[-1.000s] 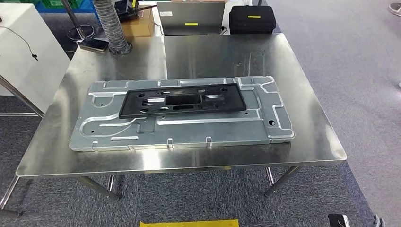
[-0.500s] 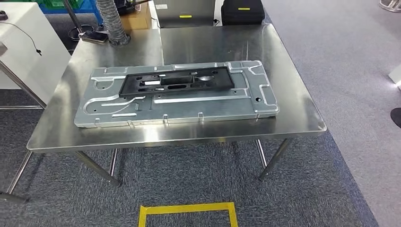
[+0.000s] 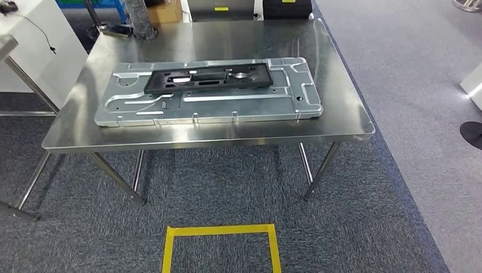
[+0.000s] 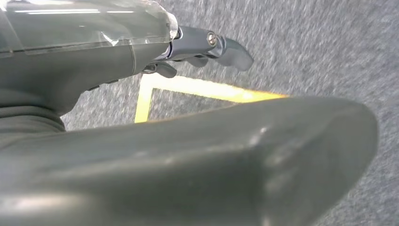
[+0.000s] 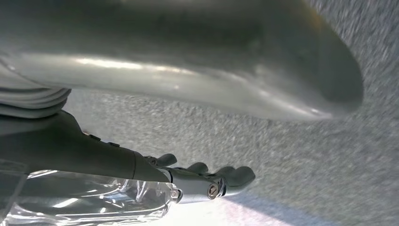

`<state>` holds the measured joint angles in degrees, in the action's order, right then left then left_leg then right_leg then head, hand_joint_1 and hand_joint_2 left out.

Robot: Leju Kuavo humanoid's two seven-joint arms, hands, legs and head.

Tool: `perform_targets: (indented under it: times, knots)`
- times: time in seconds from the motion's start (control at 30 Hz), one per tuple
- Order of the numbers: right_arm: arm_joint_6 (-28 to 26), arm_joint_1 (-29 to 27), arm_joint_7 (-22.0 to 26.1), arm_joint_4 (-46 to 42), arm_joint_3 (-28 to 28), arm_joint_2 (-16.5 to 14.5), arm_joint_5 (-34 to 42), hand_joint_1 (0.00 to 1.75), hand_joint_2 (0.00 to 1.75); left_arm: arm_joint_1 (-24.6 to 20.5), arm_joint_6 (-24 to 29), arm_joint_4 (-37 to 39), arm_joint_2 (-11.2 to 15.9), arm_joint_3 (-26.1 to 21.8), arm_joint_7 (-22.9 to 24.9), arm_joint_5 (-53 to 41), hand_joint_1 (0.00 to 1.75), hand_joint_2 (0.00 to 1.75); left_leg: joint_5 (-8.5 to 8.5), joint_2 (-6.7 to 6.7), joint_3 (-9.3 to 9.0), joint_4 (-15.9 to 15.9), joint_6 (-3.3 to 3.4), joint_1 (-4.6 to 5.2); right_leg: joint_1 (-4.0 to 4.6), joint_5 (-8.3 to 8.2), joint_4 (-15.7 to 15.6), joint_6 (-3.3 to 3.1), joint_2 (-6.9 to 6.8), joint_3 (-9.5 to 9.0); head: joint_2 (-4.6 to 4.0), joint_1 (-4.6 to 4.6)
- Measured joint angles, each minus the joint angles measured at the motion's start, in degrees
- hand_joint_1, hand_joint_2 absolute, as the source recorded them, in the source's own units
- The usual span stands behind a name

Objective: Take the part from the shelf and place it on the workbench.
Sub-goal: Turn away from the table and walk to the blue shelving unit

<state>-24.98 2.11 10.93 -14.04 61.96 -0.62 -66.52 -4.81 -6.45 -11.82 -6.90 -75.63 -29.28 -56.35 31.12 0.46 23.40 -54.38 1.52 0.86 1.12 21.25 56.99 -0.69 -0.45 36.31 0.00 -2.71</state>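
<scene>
The black part [image 3: 207, 78] lies flat on a grey plate [image 3: 250, 105] on the steel workbench [image 3: 347, 122] — at about 12 o'clock in the head view. A yellow tape square [image 3: 220, 231] marks the carpet at 6 o'clock. The left hand [image 4: 207, 47] hangs over the carpet, fingers loosely apart, holding nothing (tape showing beyond it) — the right hand [image 5: 207, 181] likewise, empty.

You are in a workshop or test lab. Steel workbench [image 3: 341, 122], grey carpet floor [image 3: 409, 187], yellow tape square [image 3: 220, 230], duct hose [image 3: 138, 17].
</scene>
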Motion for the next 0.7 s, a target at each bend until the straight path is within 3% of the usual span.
perform_targets:
  times: [0.03,0.07,0.1,0.13,0.17,0.2,0.23,0.27,0.3,0.33,0.37,0.43,0.47,0.53,0.57,0.6,0.7]
  knots:
    - [0.16,-0.01,0.57,0.09,-0.09,-0.04,0.13,0.0,0.0,0.0,-0.03,0.0,0.01,-0.01,-0.22,0.03,0.0,0.0,-0.81,0.1,0.51,0.18,0.3,0.0,-0.15,-0.06,-0.02,0.34,0.09,0.26,0.0,0.0]
    - [0.31,-0.07,1.14,0.17,-0.16,-0.09,0.32,0.0,0.0,-0.01,-0.09,0.0,0.04,-0.01,-0.38,0.04,0.0,0.0,-1.59,0.21,1.15,0.42,0.69,-0.1,-0.25,1.07,0.63,0.7,0.19,0.72,0.0,0.0]
    - [0.42,-0.13,1.7,0.26,-0.22,-0.13,0.54,0.0,0.0,-0.02,-0.14,0.0,0.06,-0.02,-0.53,0.04,0.0,0.0,-2.48,0.31,1.96,0.6,1.04,-0.25,-0.38,3.38,2.23,1.06,0.3,1.34,0.0,0.01]
    - [0.51,-0.14,2.23,0.32,-0.25,-0.17,0.73,0.0,0.0,-0.05,-0.19,0.0,0.09,-0.03,-0.67,0.04,0.0,0.0,-3.3,0.39,2.89,0.63,1.25,-0.33,-0.65,6.71,5.0,1.41,0.37,2.05,-0.01,0.01]
    - [0.66,-0.13,2.69,0.34,-0.26,-0.17,0.84,0.0,0.0,-0.03,-0.23,0.01,0.1,-0.04,-0.79,0.04,0.0,0.0,-4.09,0.4,3.93,0.58,1.36,-0.34,-0.89,9.97,8.59,1.74,0.39,2.7,-0.01,0.01]
    - [0.85,-0.1,3.11,0.35,-0.28,-0.17,0.9,0.0,0.0,0.0,-0.25,0.01,0.1,-0.04,-0.9,0.04,0.0,0.0,-4.89,0.43,5.02,0.46,1.29,-0.37,-1.17,11.98,12.29,2.07,0.39,3.12,-0.02,0.0]
    - [1.04,-0.07,3.44,0.37,-0.29,-0.17,0.87,0.0,0.0,0.01,-0.28,0.01,0.1,-0.04,-0.97,0.04,0.0,0.0,-5.7,0.48,6.19,0.23,1.15,-0.42,-1.44,12.36,15.26,2.37,0.38,3.12,-0.02,0.0]
    - [1.21,-0.04,3.66,0.4,-0.32,-0.18,0.79,0.0,0.0,0.01,-0.31,0.01,0.1,-0.04,-1.0,0.04,0.0,0.0,-6.46,0.52,7.49,-0.13,0.96,-0.52,-1.71,11.14,16.79,2.66,0.38,2.46,-0.01,0.0]
    - [1.33,-0.01,3.75,0.45,-0.34,-0.18,0.67,0.0,0.0,0.01,-0.34,0.01,0.09,-0.04,-1.01,0.04,0.0,0.0,-7.14,0.54,8.87,-0.65,0.71,-0.67,-1.96,9.12,16.53,2.94,0.37,1.0,-0.01,0.0]
    - [1.4,0.03,3.72,0.51,-0.38,-0.18,0.45,0.0,0.0,0.02,-0.37,0.01,0.09,-0.04,-1.0,0.05,0.0,0.0,-7.74,0.54,10.25,-1.32,0.41,-0.83,-2.21,7.49,14.26,3.23,0.37,-1.5,0.0,0.0]
    - [1.48,0.11,3.61,0.57,-0.46,-0.18,0.18,0.0,0.0,0.05,-0.37,0.01,0.1,-0.04,-1.0,0.07,0.0,0.0,-8.22,0.5,11.57,-2.13,0.07,-0.92,-2.37,7.31,10.06,3.47,0.37,-5.09,-0.01,0.0]
    - [1.6,0.29,3.17,0.67,-0.69,-0.18,-0.25,0.0,0.0,0.08,-0.36,0.01,0.13,-0.05,-0.98,0.17,0.0,0.0,-9.09,0.49,13.29,-3.51,-0.74,-0.99,-2.34,9.91,1.43,3.13,0.44,-11.22,-0.01,0.0]
    - [1.67,0.34,2.87,0.71,-0.79,-0.18,-0.42,0.0,0.0,0.09,-0.35,0.01,0.15,-0.07,-0.96,0.24,0.0,0.0,-9.6,0.5,13.7,-3.81,-1.14,-1.0,-2.15,11.15,-1.0,2.66,0.47,-12.68,-0.01,0.0]
    - [1.79,0.28,2.24,0.81,-0.87,-0.22,-0.69,0.0,0.0,0.16,-0.31,0.01,0.18,-0.09,-0.88,0.32,0.0,0.0,-10.48,0.47,14.03,-3.87,-1.93,-1.18,-2.03,10.91,-1.43,1.44,0.32,-12.21,-0.01,0.01]
    - [1.89,0.24,1.96,0.86,-0.89,-0.26,-0.83,0.0,0.0,0.26,-0.28,0.01,0.19,-0.11,-0.82,0.33,0.0,0.0,-9.68,0.35,14.33,-4.36,-2.25,-1.3,-2.05,10.29,-1.38,0.87,0.2,-11.62,-0.01,0.01]
    - [2.0,0.21,1.76,0.9,-0.9,-0.29,-0.92,0.0,0.0,0.37,-0.27,0.01,0.19,-0.13,-0.78,0.32,0.0,0.0,-7.64,0.23,14.82,-5.8,-2.53,-1.42,-2.1,9.53,-1.42,0.35,0.05,-10.89,-0.01,0.01]
    - [2.24,0.15,1.59,0.97,-0.92,-0.33,-0.99,0.0,0.0,0.47,-0.31,0.02,0.15,-0.14,-0.69,0.3,0.0,0.0,1.21,0.08,16.88,-15.64,-3.12,-1.58,-1.75,7.14,-1.36,-0.38,-0.16,-8.08,-0.01,0.0]
